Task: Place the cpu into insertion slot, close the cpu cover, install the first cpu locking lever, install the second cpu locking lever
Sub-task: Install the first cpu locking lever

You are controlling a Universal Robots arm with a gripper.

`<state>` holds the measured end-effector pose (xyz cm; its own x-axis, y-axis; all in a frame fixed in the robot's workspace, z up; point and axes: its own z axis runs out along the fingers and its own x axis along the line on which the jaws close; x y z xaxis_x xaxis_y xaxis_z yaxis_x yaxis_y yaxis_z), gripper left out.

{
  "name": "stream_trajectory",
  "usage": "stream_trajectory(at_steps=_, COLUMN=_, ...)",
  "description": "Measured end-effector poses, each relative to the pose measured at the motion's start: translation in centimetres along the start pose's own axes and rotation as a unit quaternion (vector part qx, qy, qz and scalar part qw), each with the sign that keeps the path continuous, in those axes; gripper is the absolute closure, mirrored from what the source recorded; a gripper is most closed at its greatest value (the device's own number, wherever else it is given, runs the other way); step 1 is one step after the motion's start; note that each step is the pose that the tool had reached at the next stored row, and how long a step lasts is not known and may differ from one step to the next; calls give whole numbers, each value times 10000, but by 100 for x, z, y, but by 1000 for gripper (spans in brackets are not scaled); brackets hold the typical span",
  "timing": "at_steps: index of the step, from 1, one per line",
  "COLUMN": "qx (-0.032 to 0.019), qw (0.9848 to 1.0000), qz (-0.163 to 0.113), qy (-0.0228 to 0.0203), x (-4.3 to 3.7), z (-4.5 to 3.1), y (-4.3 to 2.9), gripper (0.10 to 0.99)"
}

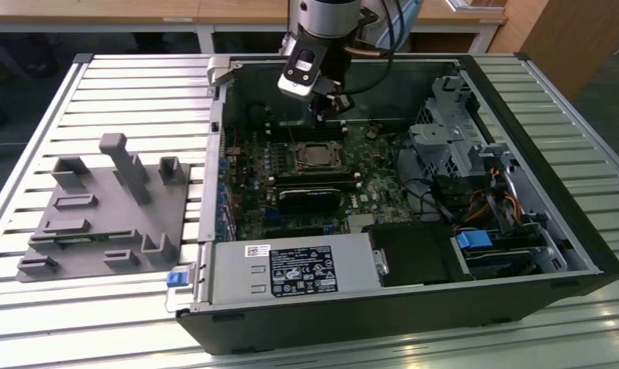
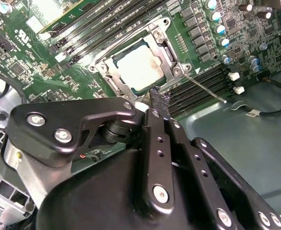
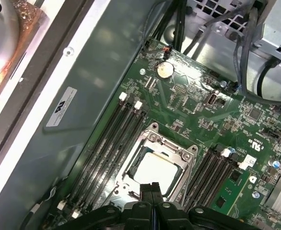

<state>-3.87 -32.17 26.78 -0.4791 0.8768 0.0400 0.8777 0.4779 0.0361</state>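
Exterior high — both wrist views near cpu [image 2: 139, 67] [image 3: 156, 168]

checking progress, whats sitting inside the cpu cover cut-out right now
The silver-grey top of the cpu shows through the cut-out of the cpu cover. The gripper hides part of the frame's edge, and whatever lies beneath the chip is covered.

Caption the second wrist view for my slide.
Closed claw beside the cpu, seated under its cpu cover; one lever sticks out.

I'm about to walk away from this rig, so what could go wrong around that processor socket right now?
The thin silver lever rod seems unlatched, jutting over the long black memory slots; it could snag. The black gripper, shut, hangs beside the square silvery cpu cover; pressing down might scrape it.
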Motion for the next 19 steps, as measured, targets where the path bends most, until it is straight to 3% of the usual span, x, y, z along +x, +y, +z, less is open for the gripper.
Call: stream_trajectory(at_steps=19, qx=16, qw=9992, qz=-399, qy=15, x=0, z=0, y=0, gripper=980)
